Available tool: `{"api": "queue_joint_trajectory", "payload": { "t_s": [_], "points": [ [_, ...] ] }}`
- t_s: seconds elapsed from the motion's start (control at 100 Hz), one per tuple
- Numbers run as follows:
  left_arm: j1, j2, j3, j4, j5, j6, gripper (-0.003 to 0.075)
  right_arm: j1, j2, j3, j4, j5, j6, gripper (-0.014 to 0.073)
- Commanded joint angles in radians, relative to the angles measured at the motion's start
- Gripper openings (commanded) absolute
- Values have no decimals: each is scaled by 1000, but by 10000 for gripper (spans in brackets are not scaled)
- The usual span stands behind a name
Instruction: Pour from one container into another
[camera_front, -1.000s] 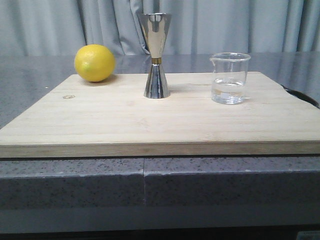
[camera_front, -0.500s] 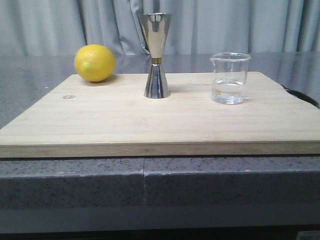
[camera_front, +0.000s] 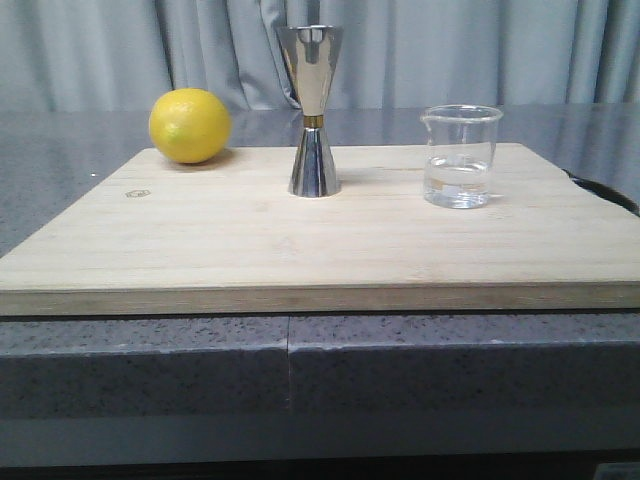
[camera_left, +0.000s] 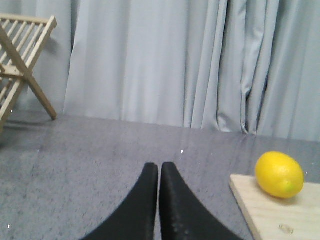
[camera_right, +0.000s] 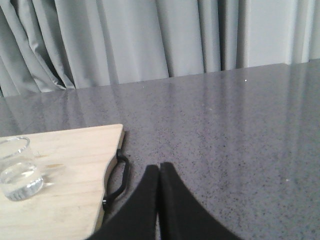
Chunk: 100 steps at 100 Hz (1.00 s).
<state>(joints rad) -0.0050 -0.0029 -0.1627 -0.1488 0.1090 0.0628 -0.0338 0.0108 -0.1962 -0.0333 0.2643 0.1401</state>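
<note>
The clear glass beaker (camera_front: 460, 156) stands upright at the right back of the wooden board (camera_front: 320, 245) with a little clear liquid in it; the right wrist view shows the beaker (camera_right: 17, 169) too. The steel hourglass jigger (camera_front: 313, 110) with its gold waist band stands upright at the board's middle back. My left gripper (camera_left: 159, 166) is shut with nothing in it, over the grey counter to the left of the board. My right gripper (camera_right: 159, 167) is shut and empty, over the counter to the right of the board. Neither gripper shows in the front view.
A yellow lemon (camera_front: 189, 125) lies at the board's back left corner. A black handle (camera_right: 117, 179) sticks out from the board's right edge. A wooden rack (camera_left: 22, 60) stands far off to the left. Grey curtains (camera_front: 450, 50) hang behind the counter.
</note>
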Motion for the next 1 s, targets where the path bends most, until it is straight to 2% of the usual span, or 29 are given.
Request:
{"api": "queue_joint_trajectory", "payload": {
  "t_s": [0.0, 0.16, 0.3, 0.41, 0.99],
  "points": [
    [-6, 52, -122, -10, 7, -6, -21, -5, 78, -124, -19, 12, -16, -53],
    [-6, 162, -268, -9, 123, -4, -21, -5, 210, -275, -19, 106, -145, -53],
    [-6, 248, -352, -9, 166, -4, -21, -5, 294, -354, -19, 100, -152, -53],
    [-6, 278, -359, -9, 137, -4, -21, -5, 313, -360, -19, 52, -152, -53],
    [-6, 285, -359, -12, 100, -4, -21, -5, 315, -360, -19, 61, -152, -53]
  ]
}}
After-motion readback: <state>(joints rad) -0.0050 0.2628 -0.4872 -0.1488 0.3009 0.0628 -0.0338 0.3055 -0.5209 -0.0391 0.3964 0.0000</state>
